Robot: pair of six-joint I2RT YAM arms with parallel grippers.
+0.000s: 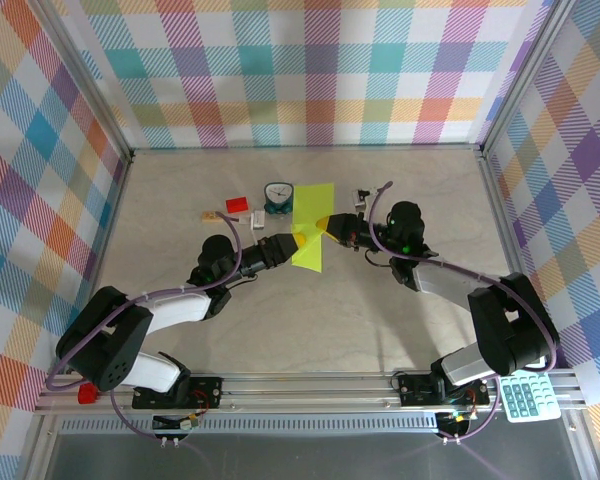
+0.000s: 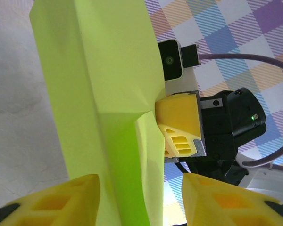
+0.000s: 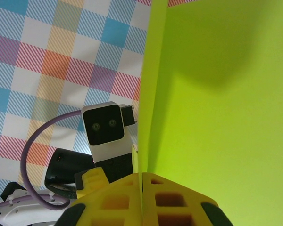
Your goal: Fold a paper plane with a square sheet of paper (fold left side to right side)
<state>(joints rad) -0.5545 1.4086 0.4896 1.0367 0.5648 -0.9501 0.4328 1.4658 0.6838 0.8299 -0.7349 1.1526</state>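
The lime yellow-green paper [image 1: 313, 215] is lifted off the table mid-field, folded along a lengthwise crease. My right gripper [image 1: 326, 225] comes from the right and is shut on its edge; in the right wrist view the two yellow fingers [image 3: 118, 200] meet on the thin sheet [image 3: 221, 94]. My left gripper [image 1: 301, 240] reaches in from the left. In the left wrist view its fingers [image 2: 52, 202] stand wide apart, open, with the creased paper [image 2: 108, 89] running between them, nearer the left finger. The right gripper's fingers [image 2: 179, 122] pinch the paper's right edge there.
A small teal clock [image 1: 278, 196], a red block [image 1: 236, 205] and a tan piece [image 1: 210, 215] lie just left of the paper. A calculator [image 1: 526, 395] sits at the front right rail, another red block [image 1: 86, 393] at the front left.
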